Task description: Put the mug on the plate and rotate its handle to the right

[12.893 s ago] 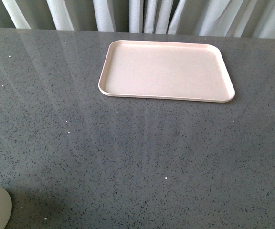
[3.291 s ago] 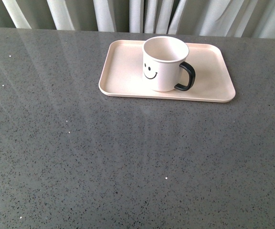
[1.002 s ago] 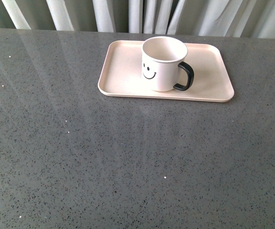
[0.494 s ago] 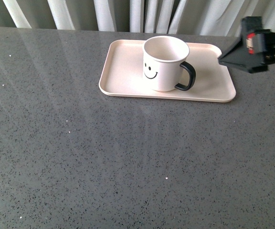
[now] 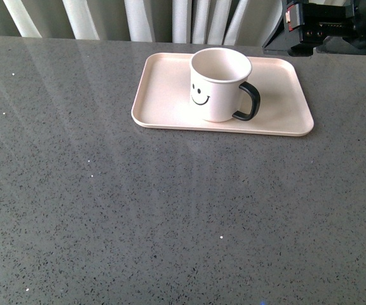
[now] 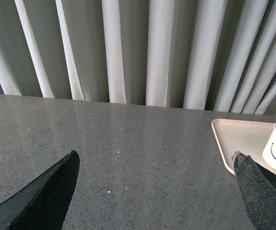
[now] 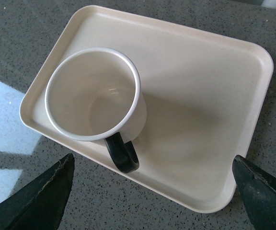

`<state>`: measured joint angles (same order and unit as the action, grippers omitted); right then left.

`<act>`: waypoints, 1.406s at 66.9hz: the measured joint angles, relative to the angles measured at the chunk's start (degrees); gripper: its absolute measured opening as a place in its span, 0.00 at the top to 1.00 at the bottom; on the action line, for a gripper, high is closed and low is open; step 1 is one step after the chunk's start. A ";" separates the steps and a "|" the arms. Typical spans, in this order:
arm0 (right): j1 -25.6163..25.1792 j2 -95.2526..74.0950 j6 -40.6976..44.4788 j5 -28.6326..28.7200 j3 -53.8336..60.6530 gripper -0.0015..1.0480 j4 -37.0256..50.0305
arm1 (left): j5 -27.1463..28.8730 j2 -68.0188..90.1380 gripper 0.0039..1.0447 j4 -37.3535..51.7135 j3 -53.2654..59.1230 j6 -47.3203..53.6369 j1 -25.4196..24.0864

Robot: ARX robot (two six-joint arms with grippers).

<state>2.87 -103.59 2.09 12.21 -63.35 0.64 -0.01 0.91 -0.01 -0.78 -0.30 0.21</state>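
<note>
The white smiley mug (image 5: 220, 86) stands upright on the pale pink tray (image 5: 164, 101), with its black handle (image 5: 251, 101) pointing right. The right gripper (image 7: 152, 160) hangs above it, jaws spread wide and holding nothing. The left gripper (image 6: 155, 157) is likewise spread and empty over the grey speckled countertop (image 5: 170, 210), well apart from the tray.

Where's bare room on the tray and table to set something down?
Bare on the tray: the left third between its rim and the mug, and the strip right of the handle. The table is open from the tray's near rim toward the robot, and to its left. Crowded: the tray's middle, and its far right corner near the right arm.
</note>
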 joint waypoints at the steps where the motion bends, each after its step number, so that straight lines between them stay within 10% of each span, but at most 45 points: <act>1: 0.00 0.00 0.00 0.00 0.00 0.09 0.00 | 0.00 0.00 0.09 -0.02 0.00 0.00 0.00; 94: 2.27 -23.87 -3.67 4.94 -28.76 0.09 -19.61 | 0.00 0.00 0.09 -0.02 0.00 0.00 0.00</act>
<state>5.15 -127.46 -1.58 17.15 -92.12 -18.96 -0.01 0.91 -0.03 -0.78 -0.30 0.21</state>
